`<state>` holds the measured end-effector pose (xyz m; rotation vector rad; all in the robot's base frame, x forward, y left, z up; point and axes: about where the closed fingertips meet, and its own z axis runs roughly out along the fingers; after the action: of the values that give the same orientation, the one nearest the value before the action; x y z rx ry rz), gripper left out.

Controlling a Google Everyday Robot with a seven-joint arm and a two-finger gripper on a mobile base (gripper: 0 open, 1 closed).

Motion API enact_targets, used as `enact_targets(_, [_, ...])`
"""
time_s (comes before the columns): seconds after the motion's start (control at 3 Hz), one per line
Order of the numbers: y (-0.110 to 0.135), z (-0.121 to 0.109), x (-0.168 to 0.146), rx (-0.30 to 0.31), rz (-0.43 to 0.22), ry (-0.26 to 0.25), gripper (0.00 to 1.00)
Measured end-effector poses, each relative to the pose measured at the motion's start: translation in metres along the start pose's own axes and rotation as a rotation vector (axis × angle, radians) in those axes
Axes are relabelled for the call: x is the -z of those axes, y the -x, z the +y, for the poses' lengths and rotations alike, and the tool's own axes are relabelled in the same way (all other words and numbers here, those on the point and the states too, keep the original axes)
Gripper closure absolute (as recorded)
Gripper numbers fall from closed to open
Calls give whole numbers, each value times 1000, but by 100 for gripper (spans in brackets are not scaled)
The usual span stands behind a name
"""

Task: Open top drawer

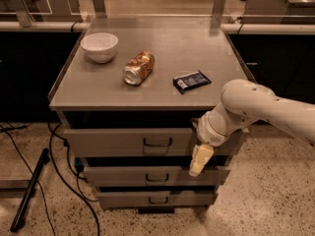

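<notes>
The top drawer (113, 141) is the widest grey drawer of the cabinet, with a small dark loop handle (157, 142) at its centre. It stands pulled out a little beyond the cabinet top. My gripper (199, 161) hangs from the white arm at the drawer's right end, to the right of the handle and apart from it. Its cream fingers (197, 165) point down over the front of the middle drawer (147, 177).
On the cabinet top (197, 58) lie a white bowl (99, 46), a tipped can (138, 68) and a dark snack packet (191, 81). The bottom drawer (157, 199) sits below. Black cables (64, 181) and a dark rod (29, 191) lie on the floor at left.
</notes>
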<state>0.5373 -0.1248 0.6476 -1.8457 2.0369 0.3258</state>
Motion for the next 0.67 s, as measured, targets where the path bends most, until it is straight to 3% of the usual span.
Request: enact_targets(0.67, [-8,6,1,-32,26,41,0])
